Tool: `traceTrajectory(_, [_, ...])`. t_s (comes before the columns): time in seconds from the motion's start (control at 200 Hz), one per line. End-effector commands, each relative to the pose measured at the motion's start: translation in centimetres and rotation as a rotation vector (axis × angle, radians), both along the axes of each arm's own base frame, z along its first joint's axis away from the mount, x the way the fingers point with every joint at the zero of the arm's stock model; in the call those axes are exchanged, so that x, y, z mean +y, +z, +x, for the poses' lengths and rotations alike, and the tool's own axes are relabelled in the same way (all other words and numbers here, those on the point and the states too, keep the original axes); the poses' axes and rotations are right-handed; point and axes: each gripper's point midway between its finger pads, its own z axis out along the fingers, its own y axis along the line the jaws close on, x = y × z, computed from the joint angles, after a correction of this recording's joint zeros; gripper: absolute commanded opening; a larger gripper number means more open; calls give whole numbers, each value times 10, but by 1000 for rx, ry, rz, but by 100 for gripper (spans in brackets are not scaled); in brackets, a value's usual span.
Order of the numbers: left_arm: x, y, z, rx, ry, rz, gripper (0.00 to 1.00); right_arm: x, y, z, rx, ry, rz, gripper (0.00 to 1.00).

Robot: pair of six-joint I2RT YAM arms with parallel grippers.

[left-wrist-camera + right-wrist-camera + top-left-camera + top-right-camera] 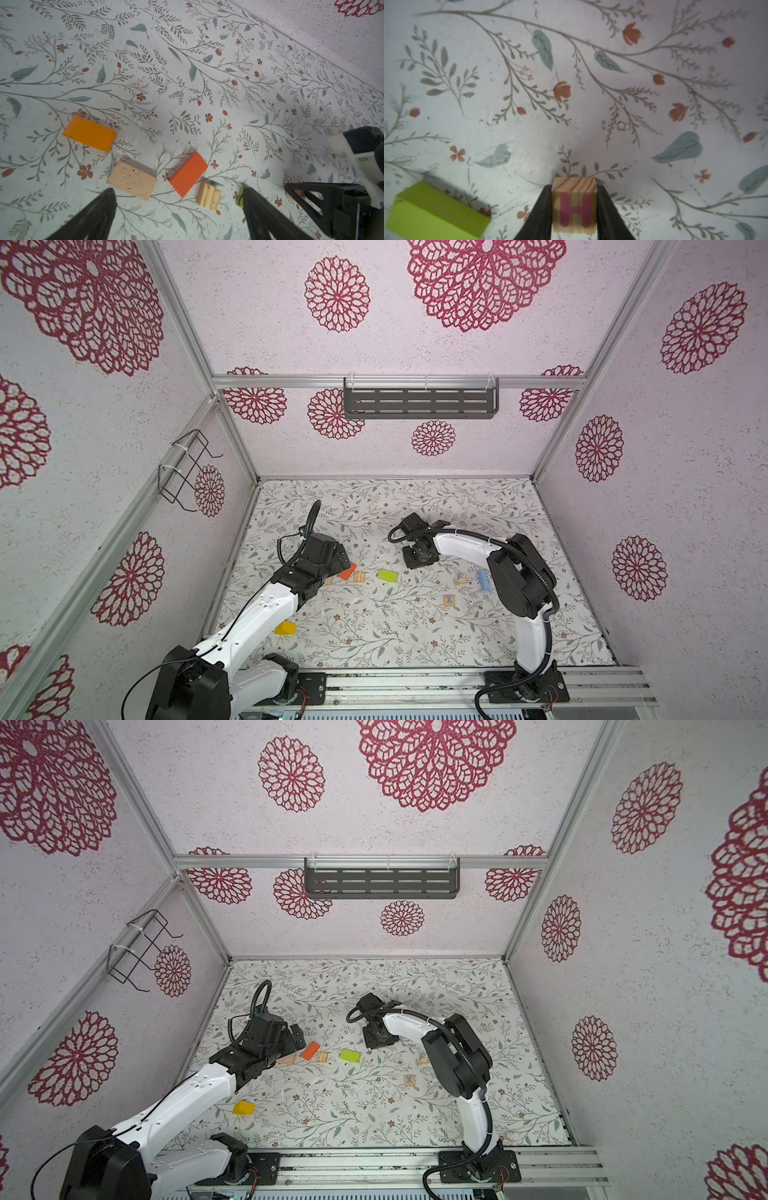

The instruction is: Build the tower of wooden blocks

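Observation:
No wood block tower is in view; the wood blocks lie singly on the floral mat. My right gripper (574, 187) is shut on a natural cube with a pink H (574, 205), close to the mat and next to a lime green block (436, 209). In both top views the right gripper (419, 562) points down, just right of the green block (387, 575). My left gripper (177, 190) hangs open and holds nothing, above an orange block (89, 133), a plain block (132, 180), a red-orange block (188, 174) and a natural cube (208, 196).
An F cube (460, 578), a light blue bar (483, 580) and an X cube (448, 600) lie under the right arm. A yellow block (285, 628) sits by the left arm. Walls enclose the mat; a dark shelf (419, 402) and a wire rack (187, 468) hang on them.

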Motion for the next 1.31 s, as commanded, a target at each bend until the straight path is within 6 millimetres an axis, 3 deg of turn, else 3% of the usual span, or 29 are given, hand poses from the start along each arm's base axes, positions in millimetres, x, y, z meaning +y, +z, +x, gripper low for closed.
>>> traceTrajectory(0.0, [-1,7,3,-33,3,-30,97,-6,11,5,-17,-36,-47,29])
traceTrajectory(0.345, [-13,5,8,-22,-26,-72,97,-16,18,27,-11,-111,-43,29])
traceTrajectory(0.746, [-19,-1,10,2,-42,-83,97,-28,-2,40,28,-166,-52,34])
traceTrajectory(0.821, [-19,-1,10,-2,-41,-86,97,-29,-4,41,27,-167,-55,36])
traceTrajectory(0.941, [-18,0,9,-9,-41,-90,97,-31,-4,40,23,-167,-65,52])
traceTrajectory(1.076, [-22,2,8,-12,-60,-102,97,-33,5,42,0,-166,-65,62])
traceTrajectory(1.301, [-27,9,7,-30,-85,-121,97,-36,41,47,-75,-176,-43,65])
